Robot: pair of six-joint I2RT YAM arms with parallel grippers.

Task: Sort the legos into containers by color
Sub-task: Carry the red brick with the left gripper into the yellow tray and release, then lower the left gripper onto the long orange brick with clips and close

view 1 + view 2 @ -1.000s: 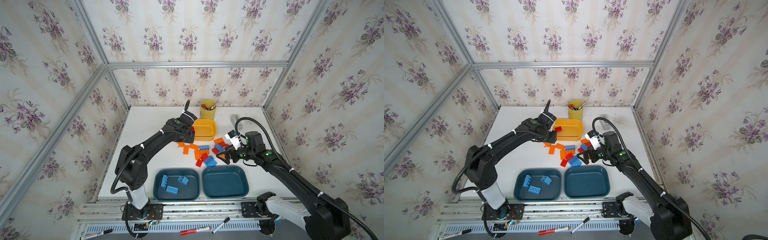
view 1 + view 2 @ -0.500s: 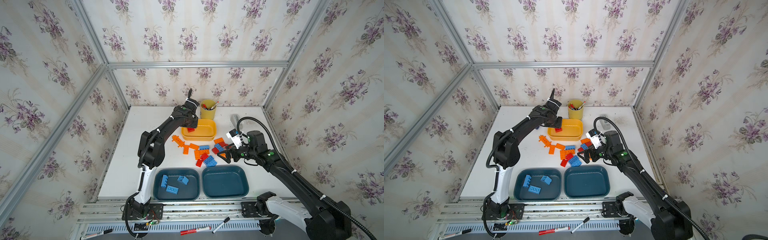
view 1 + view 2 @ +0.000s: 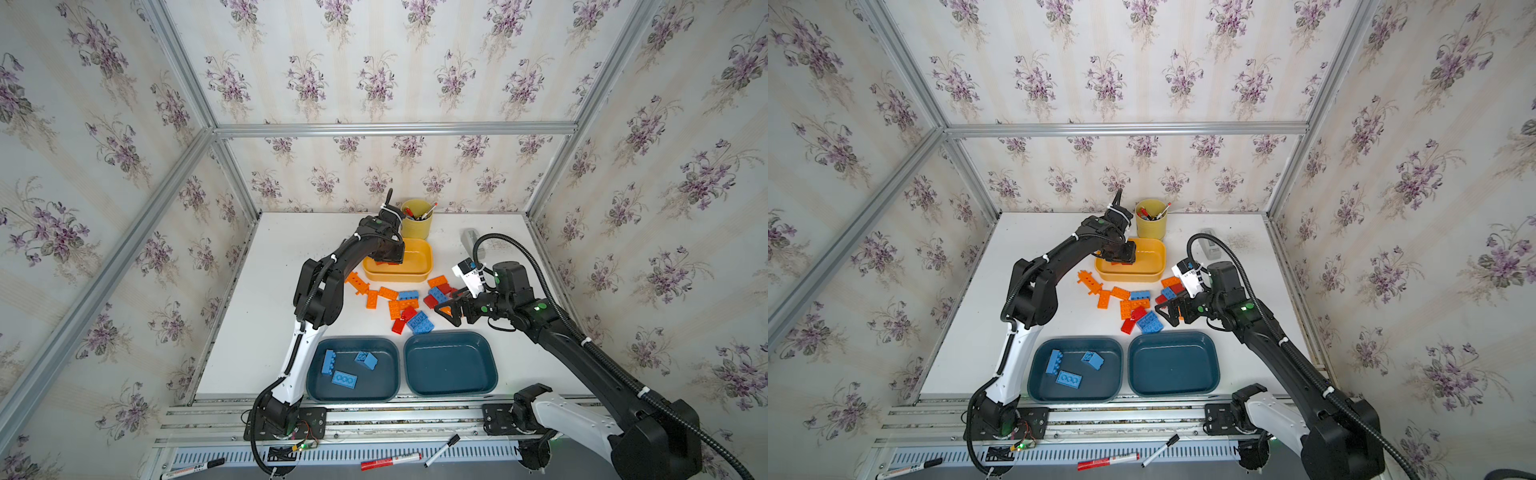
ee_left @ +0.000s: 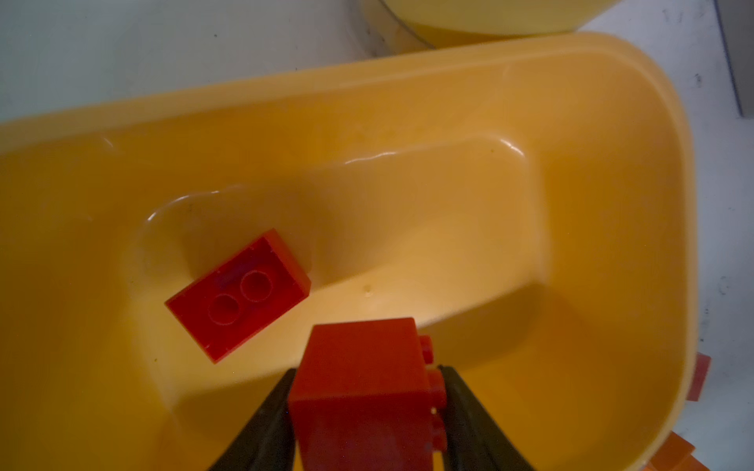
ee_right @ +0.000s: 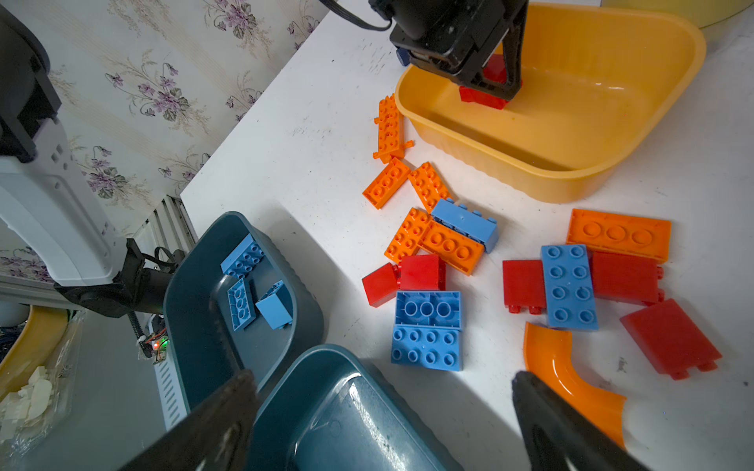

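My left gripper [image 4: 367,369] hangs inside the yellow-orange container [image 4: 591,204], half open and letting go of a red lego brick [image 4: 359,350] between its fingers. A second red brick [image 4: 238,293] lies on that container's floor. In both top views the left gripper [image 3: 390,259] [image 3: 1123,259] is over that container's left end. Loose blue, orange and red legos [image 3: 409,307] lie mid-table, among them a long orange strip [image 5: 389,130] and a curved orange piece [image 5: 559,367]. My right gripper [image 3: 446,311] [image 5: 383,383] stands open and holds nothing, just right of the pile.
Two teal containers sit at the front edge: the left one [image 3: 386,374] holds three blue bricks, the right one [image 3: 451,365] holds nothing. A yellow cup of pens [image 3: 417,218] stands behind the yellow container. Markers [image 3: 390,461] lie on the front rail.
My left arm carried the red brick from the yellow container's left rim to a spot inside it, and its elbow moved forward and down. The right arm has hardly moved.
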